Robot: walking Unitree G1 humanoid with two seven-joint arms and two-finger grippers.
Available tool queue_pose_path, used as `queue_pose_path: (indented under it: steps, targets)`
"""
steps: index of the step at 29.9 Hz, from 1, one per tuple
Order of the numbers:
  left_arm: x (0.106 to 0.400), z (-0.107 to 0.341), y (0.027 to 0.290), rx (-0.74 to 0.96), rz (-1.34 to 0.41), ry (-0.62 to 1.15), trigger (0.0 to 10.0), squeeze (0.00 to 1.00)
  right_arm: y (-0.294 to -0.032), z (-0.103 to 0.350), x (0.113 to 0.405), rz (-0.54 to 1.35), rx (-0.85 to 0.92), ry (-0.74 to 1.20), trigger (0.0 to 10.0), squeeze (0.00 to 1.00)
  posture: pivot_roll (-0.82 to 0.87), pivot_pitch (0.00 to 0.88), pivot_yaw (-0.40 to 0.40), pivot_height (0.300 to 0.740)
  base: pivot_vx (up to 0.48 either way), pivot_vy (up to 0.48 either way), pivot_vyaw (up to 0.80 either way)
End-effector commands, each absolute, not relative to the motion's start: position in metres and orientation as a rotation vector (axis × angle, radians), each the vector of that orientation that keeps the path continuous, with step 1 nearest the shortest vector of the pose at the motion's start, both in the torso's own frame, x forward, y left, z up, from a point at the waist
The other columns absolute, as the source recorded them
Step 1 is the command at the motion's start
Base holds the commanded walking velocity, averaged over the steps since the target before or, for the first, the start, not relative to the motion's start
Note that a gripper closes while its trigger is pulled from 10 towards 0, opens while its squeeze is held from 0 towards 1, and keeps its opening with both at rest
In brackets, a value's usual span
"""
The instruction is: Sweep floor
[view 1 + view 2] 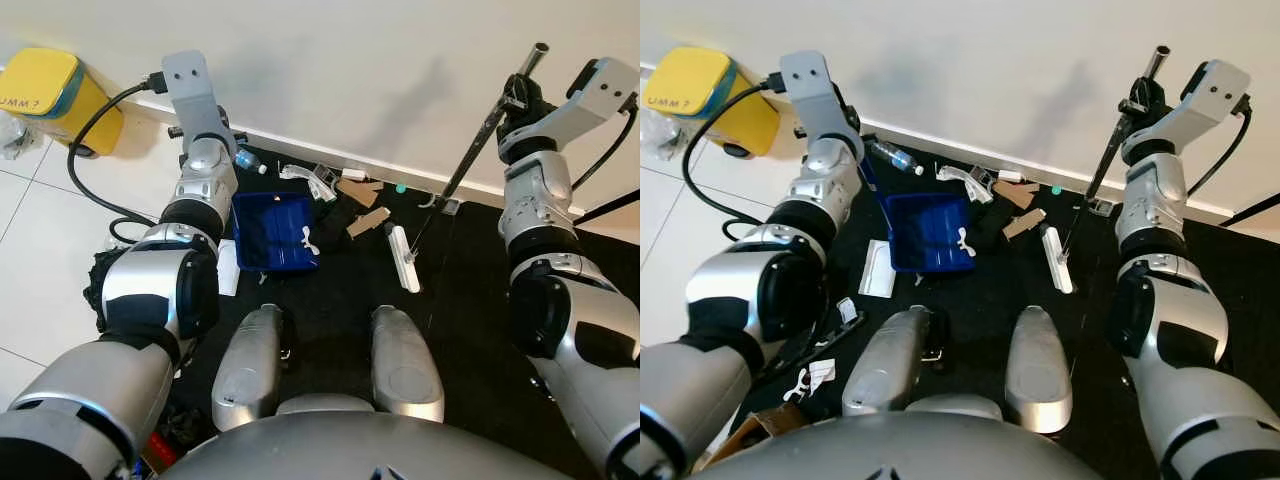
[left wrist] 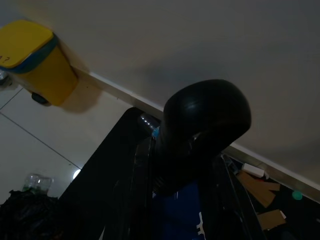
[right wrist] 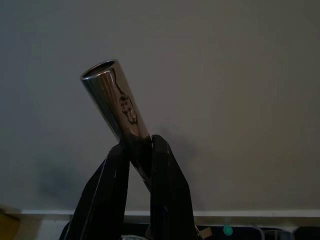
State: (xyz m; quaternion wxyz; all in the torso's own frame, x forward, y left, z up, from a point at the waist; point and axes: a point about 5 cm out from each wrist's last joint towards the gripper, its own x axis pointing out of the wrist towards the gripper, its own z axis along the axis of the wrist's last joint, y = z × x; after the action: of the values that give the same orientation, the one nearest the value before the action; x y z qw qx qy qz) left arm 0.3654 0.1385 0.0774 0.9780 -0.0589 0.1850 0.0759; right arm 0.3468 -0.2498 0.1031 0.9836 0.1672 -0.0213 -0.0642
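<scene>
I have the right gripper (image 3: 135, 150) pinched on the metal broom handle (image 1: 485, 125) just below its open top end, up at 1 o'clock in the head view, close to the white wall (image 1: 380, 70). The handle slants down to the white broom head (image 1: 404, 257), which rests on the black mat (image 1: 470, 300) at about 12 o'clock, just ahead of my right knee. The left gripper (image 2: 187, 165) looks clamped around the rounded black grip of the blue dustpan (image 1: 275, 232); the wrist view is dark, so that is my reading, not a certainty. The pan sits on the mat at 11 o'clock.

My worries from here:
- The hold on the handle is high and narrow, so any sideways load at the head could twist the tube between the fingers.
- The broom's top is near the wall and could knock against it on a wide stroke.
- Cardboard scraps (image 1: 367, 221), a plastic bottle (image 1: 249, 161) and white plastic pieces (image 1: 308, 178) lie between pan and skirting; a hard push might scatter them past the pan.
- The black cable (image 1: 85, 185) on my left arm could snag on the yellow bin (image 1: 60, 95).

The pan already holds 1 small white scrap.
</scene>
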Motion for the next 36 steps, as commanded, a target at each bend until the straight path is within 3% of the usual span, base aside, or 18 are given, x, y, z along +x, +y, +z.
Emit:
queue_pose_path:
  steps: [1,10,15,20,30,36]
  targets:
    - [0.350,0.052,0.120,-0.223,0.076,0.482,10.0,0.00,-0.244,0.100,0.348,-0.121,0.368,-0.040,10.0,0.00,-0.06,0.106,0.072,0.740,0.000,0.000,0.00]
    - [0.345,0.051,0.095,-0.235,-0.034,0.453,10.0,0.00,-0.245,0.100,0.348,-0.125,0.367,-0.036,10.0,0.00,-0.07,0.105,0.073,0.740,0.000,0.000,0.00]
    - [0.330,0.044,0.051,-0.228,-0.243,0.466,10.0,0.00,-0.250,0.100,0.348,-0.159,0.367,-0.025,10.0,0.00,-0.06,0.106,0.072,0.740,0.000,0.000,0.00]
    - [0.320,0.039,0.031,-0.214,-0.323,0.494,10.0,0.00,-0.250,0.103,0.351,-0.182,0.370,-0.016,10.0,0.00,-0.06,0.106,0.074,0.740,0.000,0.000,0.00]
    - [0.314,0.034,0.022,-0.159,-0.363,0.587,10.0,0.00,-0.254,0.103,0.352,-0.245,0.348,0.016,10.0,0.00,-0.06,0.105,0.077,0.740,0.000,0.000,0.00]
    - [0.324,0.042,0.025,-0.259,-0.321,0.653,10.0,0.00,-0.257,0.104,0.352,-0.275,0.356,0.010,10.0,0.00,-0.05,0.105,0.076,0.740,0.000,0.000,0.00]
